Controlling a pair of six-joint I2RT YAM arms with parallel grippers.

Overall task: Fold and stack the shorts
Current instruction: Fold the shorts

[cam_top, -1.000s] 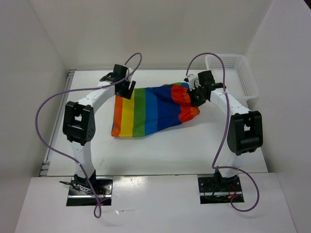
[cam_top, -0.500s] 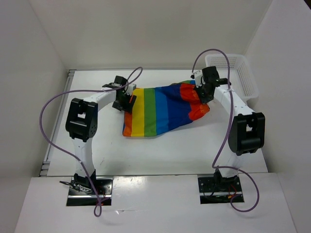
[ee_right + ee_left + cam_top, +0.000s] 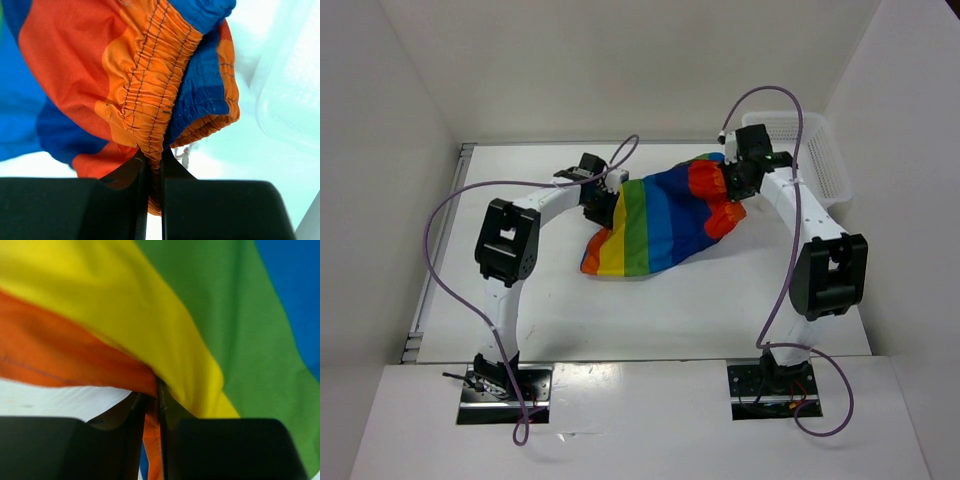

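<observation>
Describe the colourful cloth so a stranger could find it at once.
On the white table, look toward the far side, between the left arm and the right arm. There are the shorts, a soft cloth in broad rainbow stripes; the basket at their right is plain white mesh.

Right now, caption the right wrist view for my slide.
Right tool clamped on the gathered orange waistband of the rainbow-striped shorts.
</observation>
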